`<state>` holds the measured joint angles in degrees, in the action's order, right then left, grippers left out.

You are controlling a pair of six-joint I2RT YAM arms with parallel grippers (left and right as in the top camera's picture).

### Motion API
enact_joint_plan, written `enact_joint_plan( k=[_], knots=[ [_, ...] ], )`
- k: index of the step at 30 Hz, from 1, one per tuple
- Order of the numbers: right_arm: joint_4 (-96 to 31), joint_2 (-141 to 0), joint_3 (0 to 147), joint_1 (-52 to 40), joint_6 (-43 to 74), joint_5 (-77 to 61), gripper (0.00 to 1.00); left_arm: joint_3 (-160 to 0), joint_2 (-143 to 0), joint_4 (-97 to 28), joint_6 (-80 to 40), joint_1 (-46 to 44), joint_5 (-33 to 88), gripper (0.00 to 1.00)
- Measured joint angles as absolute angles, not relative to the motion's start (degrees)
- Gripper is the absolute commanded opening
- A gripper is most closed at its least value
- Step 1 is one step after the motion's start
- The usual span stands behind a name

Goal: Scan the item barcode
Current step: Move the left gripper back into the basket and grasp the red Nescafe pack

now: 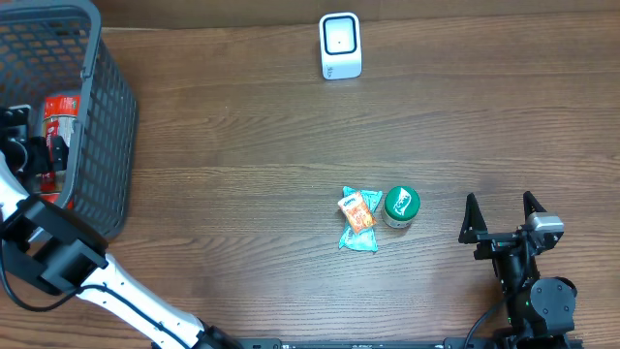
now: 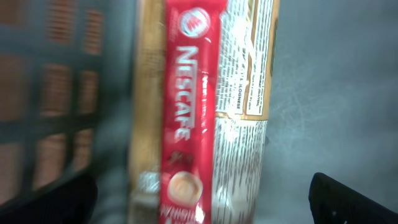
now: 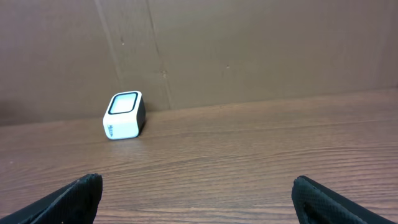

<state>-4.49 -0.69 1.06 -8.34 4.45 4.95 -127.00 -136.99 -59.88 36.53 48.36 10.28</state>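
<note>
Overhead cam looks straight down on the whole tabletop, with the basket at its left edge. Left wrist cam is down inside that basket, super close and blurry on a red Nescafe packet, which overhead catches too. Right wrist cam sits low near the front edge, facing the far edge. It shares the white scanner with overhead.

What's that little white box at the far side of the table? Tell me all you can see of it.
The white box is small, with rounded corners, and looks like smooth plastic. Its top face holds a pale window in a dark frame. Lettering low on its front is too small to read. It stands upright on the wooden table, near the far edge; nothing else touches it.
</note>
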Motion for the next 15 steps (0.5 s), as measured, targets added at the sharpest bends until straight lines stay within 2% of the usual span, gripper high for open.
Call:
enact_joint_plan(
  k=[13,15],
  knots=[
    [-4.5,-0.7,1.1,-8.3,4.5,4.9,1.0,-127.0,-142.6,-56.9,39.4,48.4,11.1,1.0],
    [-4.5,-0.7,1.1,-8.3,4.5,4.9,1.0,-127.0,-142.6,-57.0,39.4,48.4,11.3,0.92]
  ],
)
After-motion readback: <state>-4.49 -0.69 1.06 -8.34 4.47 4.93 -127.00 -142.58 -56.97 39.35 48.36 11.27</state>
